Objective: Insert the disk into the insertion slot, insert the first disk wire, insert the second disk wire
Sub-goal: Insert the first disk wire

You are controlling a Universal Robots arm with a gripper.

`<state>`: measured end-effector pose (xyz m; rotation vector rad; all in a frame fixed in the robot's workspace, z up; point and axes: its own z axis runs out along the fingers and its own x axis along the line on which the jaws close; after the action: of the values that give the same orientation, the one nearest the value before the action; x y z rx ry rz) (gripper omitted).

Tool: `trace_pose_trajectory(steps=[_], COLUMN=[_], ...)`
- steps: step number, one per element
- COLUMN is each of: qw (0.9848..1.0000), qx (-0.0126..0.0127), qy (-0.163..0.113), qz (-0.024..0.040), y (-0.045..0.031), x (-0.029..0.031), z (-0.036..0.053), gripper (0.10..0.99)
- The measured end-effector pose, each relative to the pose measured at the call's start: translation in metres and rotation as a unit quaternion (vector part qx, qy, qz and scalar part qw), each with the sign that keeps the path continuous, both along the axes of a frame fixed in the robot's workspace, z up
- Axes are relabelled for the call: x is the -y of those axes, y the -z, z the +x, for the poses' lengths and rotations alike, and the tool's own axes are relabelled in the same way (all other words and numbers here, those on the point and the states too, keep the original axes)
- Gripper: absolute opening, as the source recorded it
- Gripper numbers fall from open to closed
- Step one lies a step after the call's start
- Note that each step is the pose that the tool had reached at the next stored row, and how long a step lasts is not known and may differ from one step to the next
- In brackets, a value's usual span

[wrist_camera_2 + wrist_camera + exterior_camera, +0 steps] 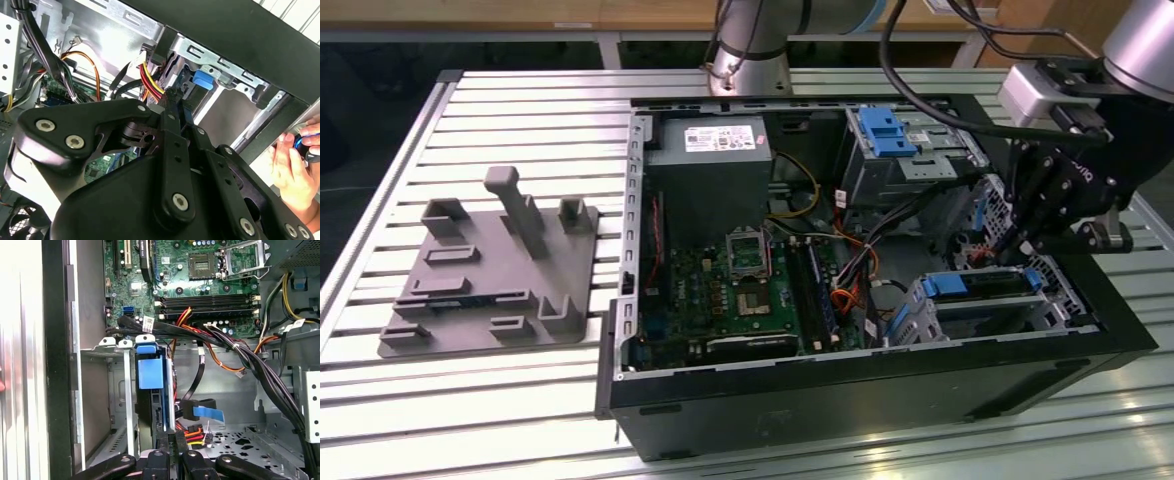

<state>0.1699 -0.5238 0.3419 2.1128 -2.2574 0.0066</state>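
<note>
1. The disk [981, 284] is sitting inside the insertion slot [941, 322]. That is in the near corner of the open computer case [854, 390], on the exterior view's right.
2. The disk is showing a flat black top with bright blue plastic at both ends. In the first wrist view it is standing edge-on, with a blue end facing the camera.
3. The slot is looking like a small silver metal box with little holes. It is hugging the disk along its sides.
4. The gripper [1014, 252] is hanging just above the disk's end on the exterior view's right. Its fingers [165, 440] are pressed close together. I cannot tell if anything thin is caught between them.
5. Red, yellow and black wires [192, 432] are lying right beside the fingers. A black wire with a blue end [204, 410] is curling just past them.
6. A thick bunch of black wires [250, 360] is running across the space next to the slot and crowding it.
7. A green board [747, 290] is lying flat in the middle of the case.
8. A grey power box [707, 150] and a taller metal bay with a blue latch [887, 130] are sitting at the far side.
9. A person's hand [292, 165] is resting outside the case wall.
10. A grey plate with pegs [487, 280] is lying on the slatted table [520, 100], well apart from the case.
</note>
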Motion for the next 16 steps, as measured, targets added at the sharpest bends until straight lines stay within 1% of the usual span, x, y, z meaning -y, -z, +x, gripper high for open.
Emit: trace_pose_trajectory(steps=[2,8,16], qw=[1.0000,1.0000,1.0000], qx=[0.0000,0.0000,0.0000], qy=[0.001,0.001,0.001], qz=[0.0000,0.0001,0.0001], y=[0.0000,0.0006,0.0010], x=[0.0015,0.0021,0.0048], z=[-0.0001,-0.0001,-0.0001], gripper=[0.165,0.165,0.165])
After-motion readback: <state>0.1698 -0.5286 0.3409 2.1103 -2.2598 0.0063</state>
